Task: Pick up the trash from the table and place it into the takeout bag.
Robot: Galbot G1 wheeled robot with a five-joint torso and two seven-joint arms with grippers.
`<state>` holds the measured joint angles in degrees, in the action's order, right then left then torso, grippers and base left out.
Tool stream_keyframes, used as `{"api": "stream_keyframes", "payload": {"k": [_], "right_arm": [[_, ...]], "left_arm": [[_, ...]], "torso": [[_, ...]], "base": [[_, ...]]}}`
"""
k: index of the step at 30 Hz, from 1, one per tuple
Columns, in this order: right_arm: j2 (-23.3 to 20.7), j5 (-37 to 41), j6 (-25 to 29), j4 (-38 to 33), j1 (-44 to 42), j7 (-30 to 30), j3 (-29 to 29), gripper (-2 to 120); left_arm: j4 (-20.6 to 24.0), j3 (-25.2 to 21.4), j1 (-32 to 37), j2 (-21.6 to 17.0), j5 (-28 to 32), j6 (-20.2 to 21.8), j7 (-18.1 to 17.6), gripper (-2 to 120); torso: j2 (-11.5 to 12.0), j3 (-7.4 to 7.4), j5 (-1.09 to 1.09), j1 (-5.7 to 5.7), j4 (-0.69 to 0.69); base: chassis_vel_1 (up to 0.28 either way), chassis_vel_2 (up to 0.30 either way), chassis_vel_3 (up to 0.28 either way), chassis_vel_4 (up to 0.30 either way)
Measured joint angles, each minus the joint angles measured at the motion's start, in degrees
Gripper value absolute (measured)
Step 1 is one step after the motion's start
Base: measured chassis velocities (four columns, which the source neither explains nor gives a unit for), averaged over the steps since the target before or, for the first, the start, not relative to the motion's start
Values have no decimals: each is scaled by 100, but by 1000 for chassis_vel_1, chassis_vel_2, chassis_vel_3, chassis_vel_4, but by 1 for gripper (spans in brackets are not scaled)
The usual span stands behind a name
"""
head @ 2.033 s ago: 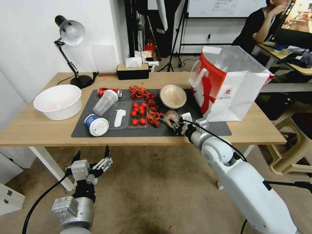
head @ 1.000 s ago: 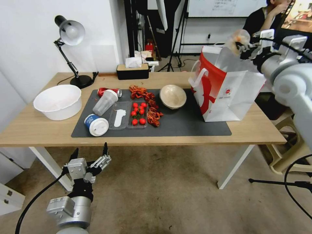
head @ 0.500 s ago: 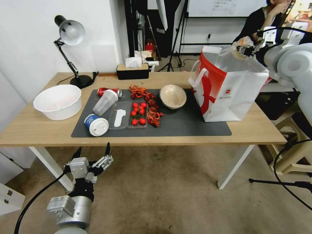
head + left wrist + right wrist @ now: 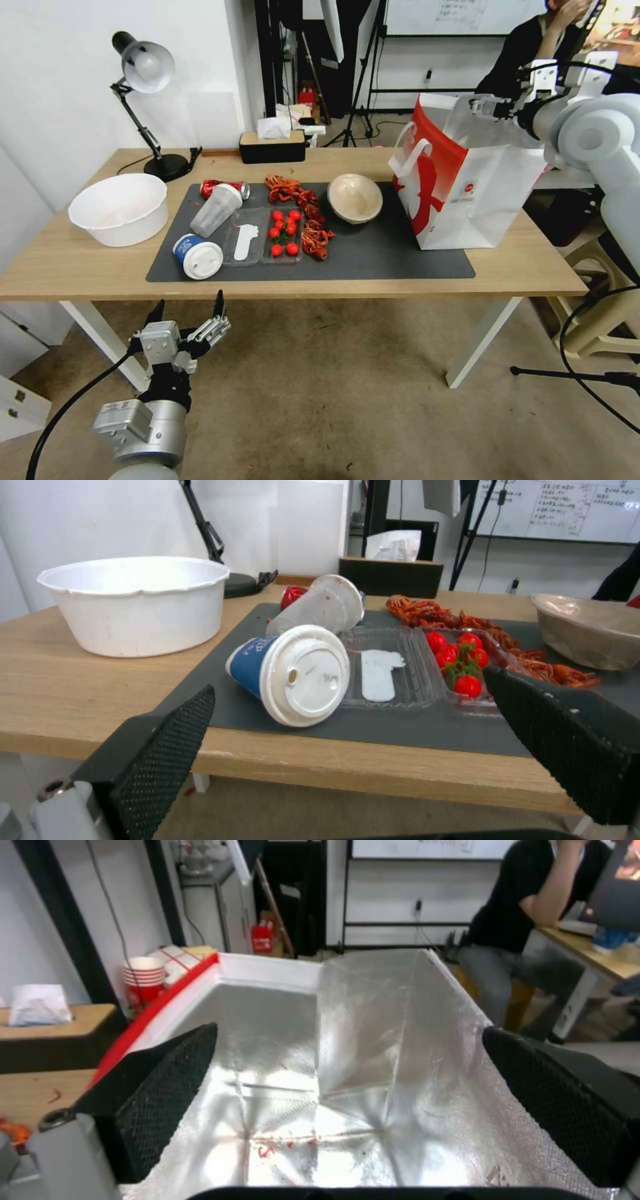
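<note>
On the table's (image 4: 80, 267) dark mat lie a beige paper bowl (image 4: 355, 197), a clear plastic cup (image 4: 215, 210) on its side, a blue-white lidded cup (image 4: 197, 256) and a crushed red can (image 4: 212, 187). The takeout bag (image 4: 467, 193) stands upright at the right end of the mat. My right gripper (image 4: 485, 107) hovers open over the bag's mouth, and between its fingers (image 4: 167, 1080) I see the foil lining (image 4: 373, 1040). Below the table's front edge, my left gripper (image 4: 187, 320) is open and empty, facing the lidded cup (image 4: 293, 672).
A white basin (image 4: 120, 208) and a desk lamp (image 4: 143, 67) stand at the left end. A tissue box (image 4: 272, 145) sits at the back edge. A clear tray of cherry tomatoes (image 4: 283, 233) and crayfish shells (image 4: 303, 207) lie mid-mat. A stool (image 4: 600, 293) stands right of the table.
My right gripper carried the plastic-wrapped lump from the mat up over the bag and has opened; the lump is gone from its fingers. The left arm barely moved.
</note>
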<state>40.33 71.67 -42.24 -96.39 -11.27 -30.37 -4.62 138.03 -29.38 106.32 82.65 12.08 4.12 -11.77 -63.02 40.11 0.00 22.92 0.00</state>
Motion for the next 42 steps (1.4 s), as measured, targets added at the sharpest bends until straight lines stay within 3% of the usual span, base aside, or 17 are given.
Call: {"api": "stream_keyframes", "payload": {"k": [10, 17, 18, 21, 25, 29, 31, 34, 42], "right_arm": [[-2, -160, 70, -266, -273, 141, -187, 100], [-192, -615, 2041, -1630, -1891, 1170, -623, 100], [-192, -615, 2041, -1630, -1891, 1170, -623, 100], [-156, -1668, 3503, -2140, -3343, 1800, -895, 100], [-118, -2373, 4106, -2456, -4374, 1984, -1201, 100], [211, -3104, 4384, -2688, -5229, 1752, -1297, 100], [597, -3530, 4493, -2804, -6155, 1690, -1637, 100], [957, -3904, 4677, -2816, -6846, 1691, -1816, 100], [1699, -4631, 4984, -2856, -7937, 1679, -1959, 100]], "left_arm": [[14, -15, -12, -14, 18, -11, -38, 100], [6, 13, -5, 40, 12, -135, -55, 100], [6, 13, -5, 40, 12, -135, -55, 100], [-1, 24, -9, 48, -7, -244, -144, 100], [-2, 31, 0, 77, -14, -294, -155, 100], [0, 23, 89, 216, -75, -412, -162, 100], [4, 15, 84, 195, -79, -412, -159, 100], [-9, 11, 82, 185, -79, -410, -153, 100], [-51, 44, 79, 179, -85, -402, -136, 100]], "torso": [[0, 0, 0, -1, 0], [-1, -1, -1, -1, 0], [-1, -1, -1, -1, 0], [0, -1, 0, -1, 1], [-1, -1, 0, -2, -3], [0, 0, 0, -1, 4], [-1, -1, 0, -1, -1], [-1, -1, 2, -2, -2], [-1, -1, 0, -2, 0]], "base": [[0, 0, 0, 0], [0, 0, 0, 0], [0, 0, 0, 0], [0, 0, 0, 0], [0, 0, 0, 0], [0, 0, 0, 0], [0, 0, 0, 0], [0, 0, 0, 0], [0, 0, 0, 0]]}}
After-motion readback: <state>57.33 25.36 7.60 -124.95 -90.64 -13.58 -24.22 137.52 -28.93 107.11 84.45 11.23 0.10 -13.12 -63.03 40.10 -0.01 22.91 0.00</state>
